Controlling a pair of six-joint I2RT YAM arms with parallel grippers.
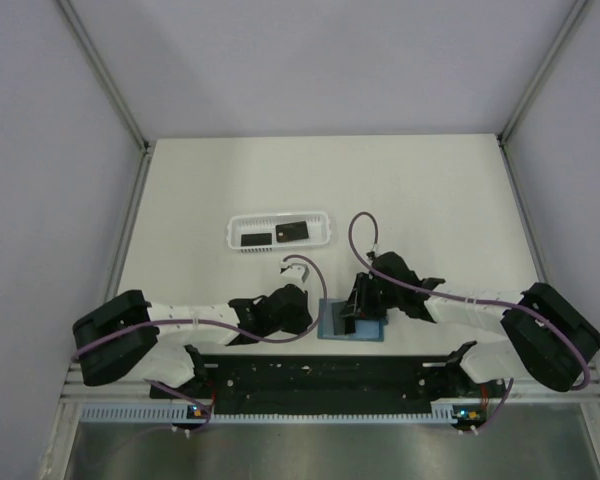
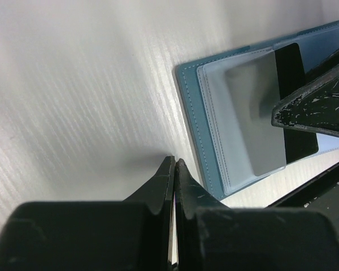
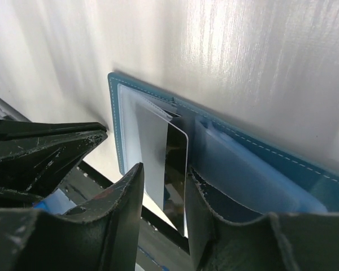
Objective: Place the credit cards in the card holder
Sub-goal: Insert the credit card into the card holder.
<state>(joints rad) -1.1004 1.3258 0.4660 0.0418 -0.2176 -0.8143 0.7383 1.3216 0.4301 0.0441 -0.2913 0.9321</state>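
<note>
The holder [image 1: 352,325] lay open on the table [image 1: 430,200] between the arms. One card [image 3: 176,164] sat half inside it, long axis running back toward the right pincer [image 3: 165,172], whose jaws stood parted either side of it. Seating it would likely take a push across that axis. The left pincer [image 2: 174,164], closed, rested just left of the holder.

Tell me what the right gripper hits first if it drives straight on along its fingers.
Most likely the credit card, half tucked into the card holder; it lies directly between the open fingers of the right gripper. Depth is unclear.
</note>
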